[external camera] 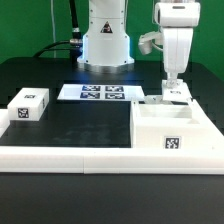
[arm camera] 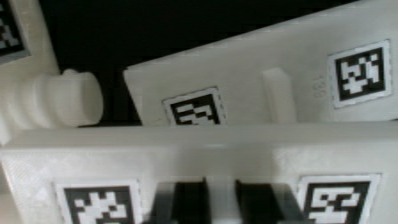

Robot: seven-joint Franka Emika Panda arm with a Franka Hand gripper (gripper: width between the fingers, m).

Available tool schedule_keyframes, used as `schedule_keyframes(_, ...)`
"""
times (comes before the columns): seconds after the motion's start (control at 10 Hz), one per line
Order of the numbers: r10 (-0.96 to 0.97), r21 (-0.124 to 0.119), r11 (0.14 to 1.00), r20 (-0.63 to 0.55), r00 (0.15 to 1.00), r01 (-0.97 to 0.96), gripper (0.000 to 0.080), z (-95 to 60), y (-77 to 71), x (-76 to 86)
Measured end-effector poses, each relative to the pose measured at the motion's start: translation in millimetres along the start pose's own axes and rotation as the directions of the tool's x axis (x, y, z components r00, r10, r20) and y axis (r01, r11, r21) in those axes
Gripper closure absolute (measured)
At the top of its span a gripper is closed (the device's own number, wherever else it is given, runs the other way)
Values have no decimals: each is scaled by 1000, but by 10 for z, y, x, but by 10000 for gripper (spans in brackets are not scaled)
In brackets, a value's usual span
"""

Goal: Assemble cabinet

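- White cabinet body (external camera: 170, 128), boxy and open on top, sits on the black table (external camera: 80, 125) at the exterior view's right. One tag shows on its near face.
- The gripper (external camera: 172, 88) hangs pointing down just behind the body, closed on a thin white piece there.
- In the wrist view a panel (arm camera: 267, 95) lies tilted and carries two tags, with a rounded white knob (arm camera: 63, 95) beside it.
- Two dark fingers (arm camera: 185, 200) show close together, with a pale sliver between them. The jaws grip it.
- A small white tagged block (external camera: 28, 106) sits well apart at the exterior view's left.
- The marker board (external camera: 100, 93) lies flat near the arm base.
- A long low white rail (external camera: 70, 157) runs along the near edge, touching the body.
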State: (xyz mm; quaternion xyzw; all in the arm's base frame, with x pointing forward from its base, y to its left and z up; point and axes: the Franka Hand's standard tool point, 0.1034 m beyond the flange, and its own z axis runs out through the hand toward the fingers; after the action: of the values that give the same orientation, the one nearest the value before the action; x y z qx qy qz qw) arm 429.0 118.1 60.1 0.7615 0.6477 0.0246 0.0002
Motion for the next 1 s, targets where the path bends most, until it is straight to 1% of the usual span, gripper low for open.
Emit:
schedule_keyframes(0.2, 0, 2, 1000, 0, 1000, 0, 729, 10, -6, 0)
schedule_keyframes(0.3, -1, 7, 1000, 0, 1000, 1, 729, 35, -20, -3)
schedule_keyframes(0.7, 0, 2, 1000, -1, 1000, 0, 729, 20, 51, 10)
schedule_keyframes(1.0, 1, 3, 1000, -2, 1000, -1, 729, 26, 50, 12)
